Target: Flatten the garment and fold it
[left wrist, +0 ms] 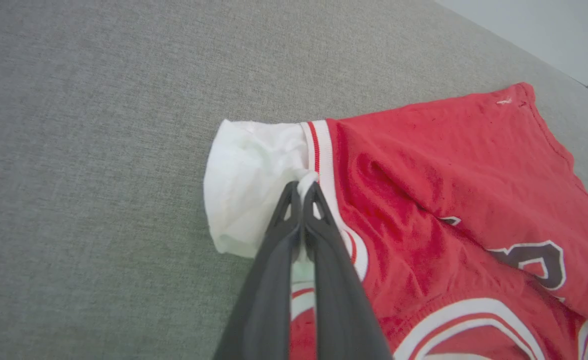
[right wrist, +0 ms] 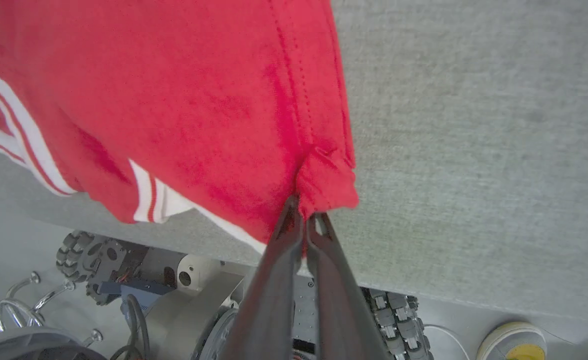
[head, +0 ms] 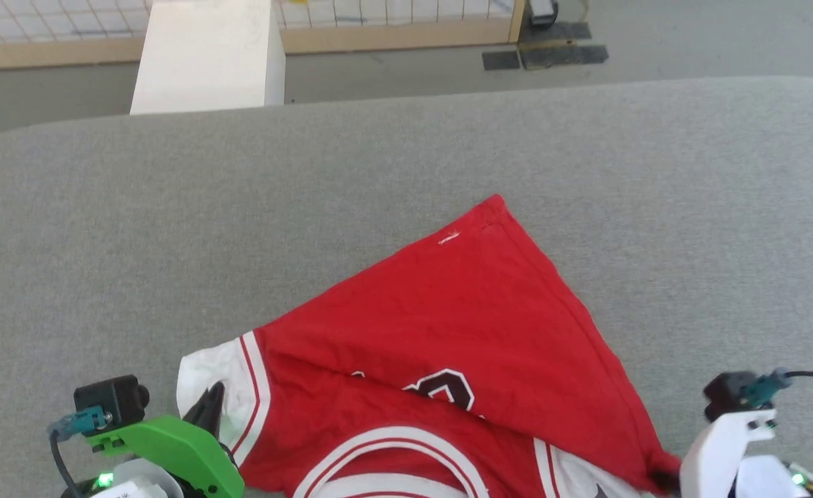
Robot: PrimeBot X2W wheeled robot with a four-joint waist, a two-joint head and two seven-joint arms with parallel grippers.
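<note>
The garment (head: 462,311) lies on grey table (head: 379,159); black print (head: 448,387) partly folded under, unreadable; left gripper (left wrist: 302,189) pinches white sleeve (left wrist: 244,185); right gripper (right wrist: 305,216) pinches red hem corner (right wrist: 331,180)

1. shirt (head: 462,311): collar end cut off by head view's bottom edge.
2. black print (head: 448,389): mostly hidden under the shirt's own cloth, unreadable.
3. right gripper (head: 664,480): fingers mostly hidden behind white mount (head: 714,449).

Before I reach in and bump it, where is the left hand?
Head view, lower left: the left hand is shut on the white sleeve of the red jersey, on the grey table.
</note>
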